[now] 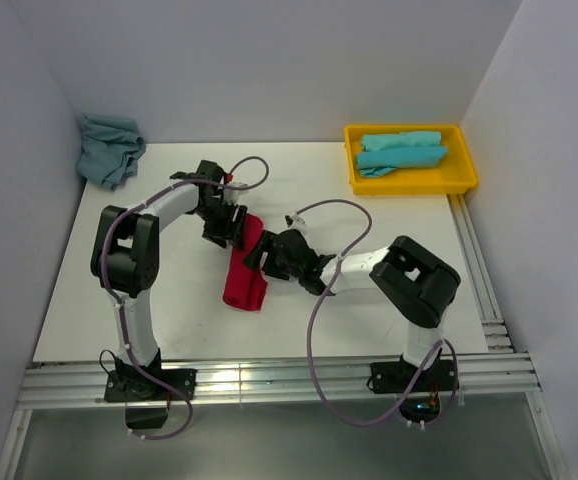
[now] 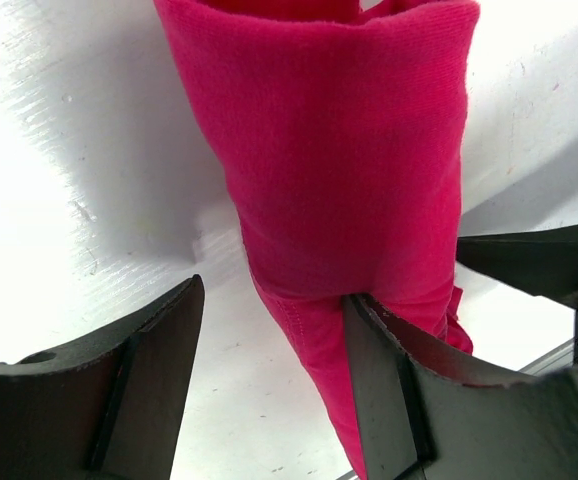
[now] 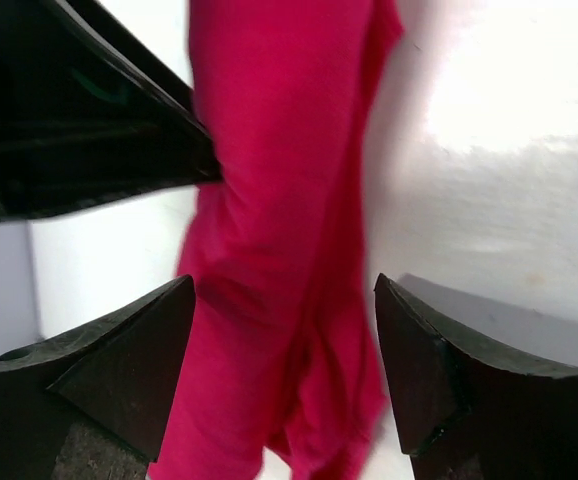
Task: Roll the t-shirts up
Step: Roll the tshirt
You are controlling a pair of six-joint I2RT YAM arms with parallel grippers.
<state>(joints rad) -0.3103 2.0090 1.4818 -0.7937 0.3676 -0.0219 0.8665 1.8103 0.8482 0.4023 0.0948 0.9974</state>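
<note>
A bright red t-shirt [image 1: 245, 272], folded into a narrow strip, lies on the white table between the two arms. My left gripper [image 1: 225, 226] is low at its far end, partly open. In the left wrist view the red t-shirt [image 2: 339, 150] runs down between the fingers, and the right finger [image 2: 409, 390] overlaps its edge. My right gripper [image 1: 262, 250] stands open astride the strip from the right. In the right wrist view the red t-shirt [image 3: 269, 200] lies between the spread fingertips [image 3: 129, 370]. One light turquoise t-shirt [image 1: 109, 148] sits crumpled at the back left.
A yellow tray [image 1: 464, 172] at the back right holds folded turquoise t-shirts [image 1: 399, 152]. White walls close the table on the left, back and right. Metal rails run along the near and right edges. The left gripper's body [image 3: 79, 120] shows dark in the right wrist view.
</note>
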